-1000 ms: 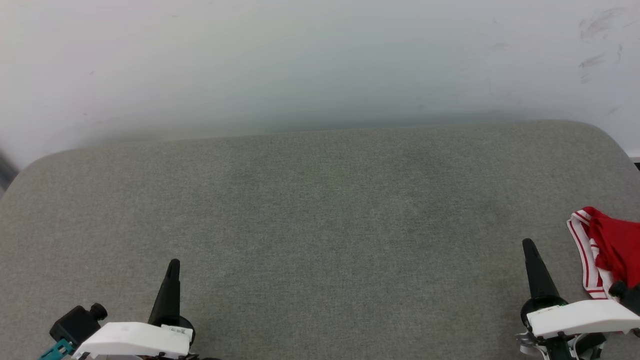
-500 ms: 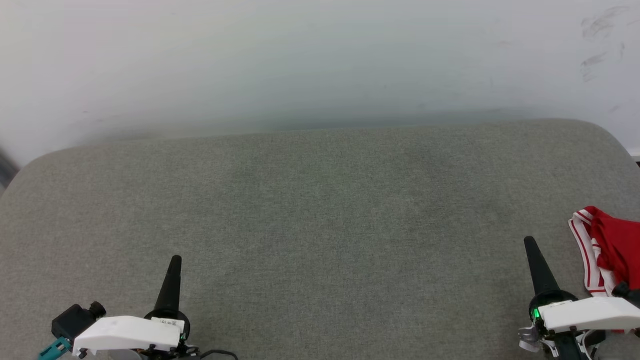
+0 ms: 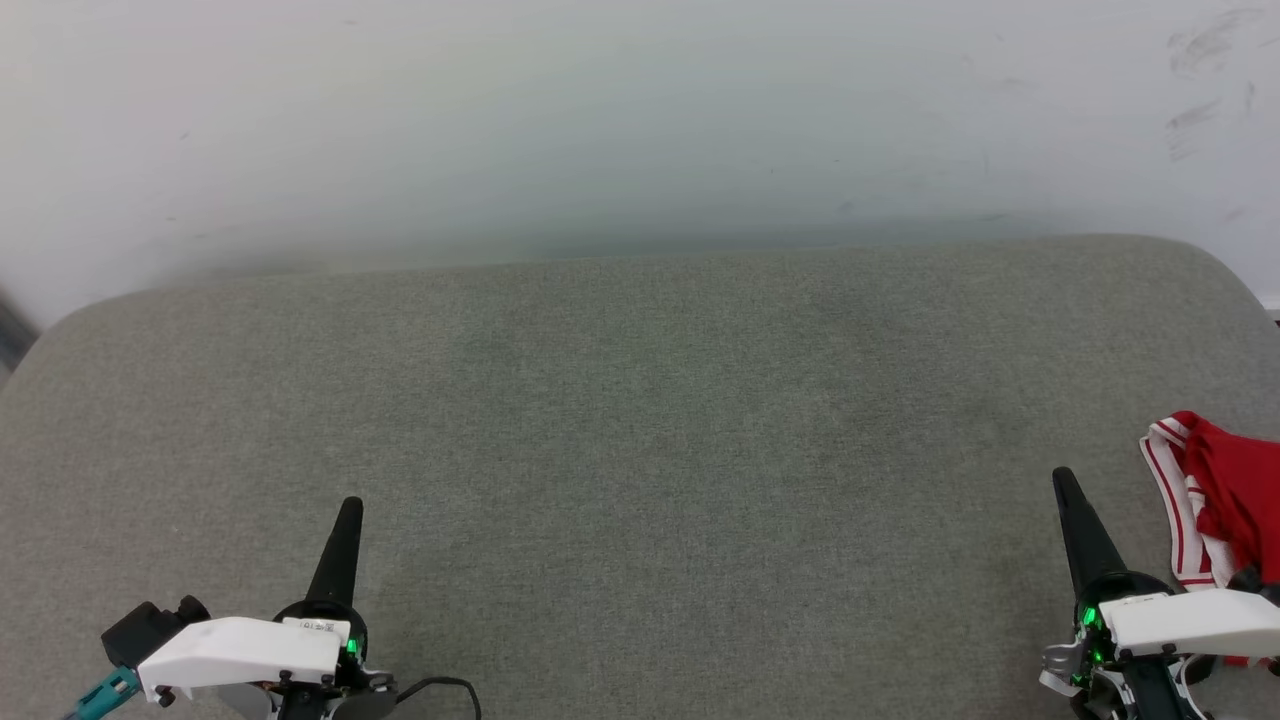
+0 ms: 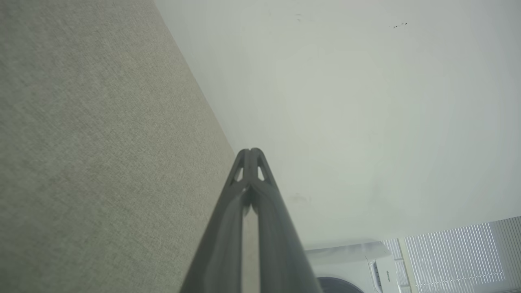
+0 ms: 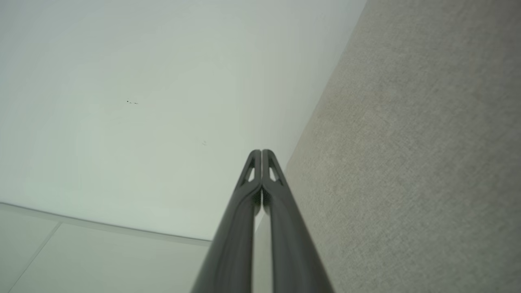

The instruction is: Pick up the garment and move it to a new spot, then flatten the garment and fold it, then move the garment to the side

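The garment [image 3: 1225,490] is a red bundle with red-and-white striped trim, lying at the far right edge of the head view on the grey fabric surface [image 3: 640,420]; most of it is cut off by the frame. My right gripper [image 3: 1062,480] stands just left of it, apart from the cloth, fingers pressed together and empty. My left gripper [image 3: 351,506] is at the lower left, also shut and empty. Each wrist view shows its own fingertips closed: the left gripper [image 4: 251,150] and the right gripper [image 5: 261,151], both over the fabric surface with the wall beyond.
A white wall [image 3: 640,120] rises right behind the grey surface's far edge. The surface has rounded corners at left and right. A white appliance [image 4: 350,264] and window blinds [image 4: 456,252] show in the left wrist view.
Both grippers have moved forward slightly, away from the bottom of the head view, and green lights now glow at their bases. The garment has not moved.
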Controlling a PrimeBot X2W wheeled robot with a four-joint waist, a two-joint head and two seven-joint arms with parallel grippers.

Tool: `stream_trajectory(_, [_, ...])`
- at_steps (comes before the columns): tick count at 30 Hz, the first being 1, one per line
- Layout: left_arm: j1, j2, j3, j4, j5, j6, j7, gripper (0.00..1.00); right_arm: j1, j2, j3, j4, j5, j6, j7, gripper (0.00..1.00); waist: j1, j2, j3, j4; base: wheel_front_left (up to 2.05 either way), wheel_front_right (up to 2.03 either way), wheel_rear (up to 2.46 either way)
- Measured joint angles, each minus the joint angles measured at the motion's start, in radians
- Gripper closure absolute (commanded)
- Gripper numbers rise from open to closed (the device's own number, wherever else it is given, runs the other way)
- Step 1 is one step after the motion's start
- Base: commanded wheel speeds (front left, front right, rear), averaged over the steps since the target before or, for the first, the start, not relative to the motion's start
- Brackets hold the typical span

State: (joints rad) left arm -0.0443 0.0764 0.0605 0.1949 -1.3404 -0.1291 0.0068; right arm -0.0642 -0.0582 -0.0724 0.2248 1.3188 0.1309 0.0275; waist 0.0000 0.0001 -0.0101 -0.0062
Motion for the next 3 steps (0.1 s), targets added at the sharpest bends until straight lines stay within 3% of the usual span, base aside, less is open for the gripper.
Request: stream_trajectory(3, [-0.003,0.000,0.002,0.004,-0.025,0.000,0.008,1.00,-0.007,0.000,-0.003,0.002,0.024,0.000,0.009,1.00,0.0000,-0.0001,0.001,0.000,0.00,0.00,0.00])
